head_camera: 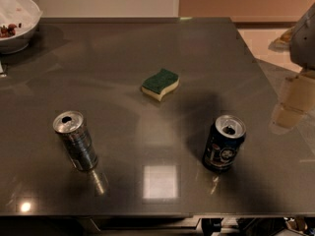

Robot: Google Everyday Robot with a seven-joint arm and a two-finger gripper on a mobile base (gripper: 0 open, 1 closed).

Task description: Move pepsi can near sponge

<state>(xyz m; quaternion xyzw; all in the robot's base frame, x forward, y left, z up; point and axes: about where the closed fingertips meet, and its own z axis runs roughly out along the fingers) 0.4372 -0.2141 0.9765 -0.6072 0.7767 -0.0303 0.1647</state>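
The pepsi can (224,143), dark navy with a round white-and-blue logo and an open silver top, stands upright on the dark table at the front right. The sponge (160,84), green top over a pale yellow body, lies near the table's middle, to the left of the can and farther back. My gripper (289,106) hangs at the right edge of the view, above the table's right side. It is to the right of the can, apart from it, and holds nothing that I can see.
A slim silver can (75,140) stands at the front left. A white bowl (17,21) with some food in it sits at the back left corner. The table (118,48) ends at the right in an edge running under my gripper.
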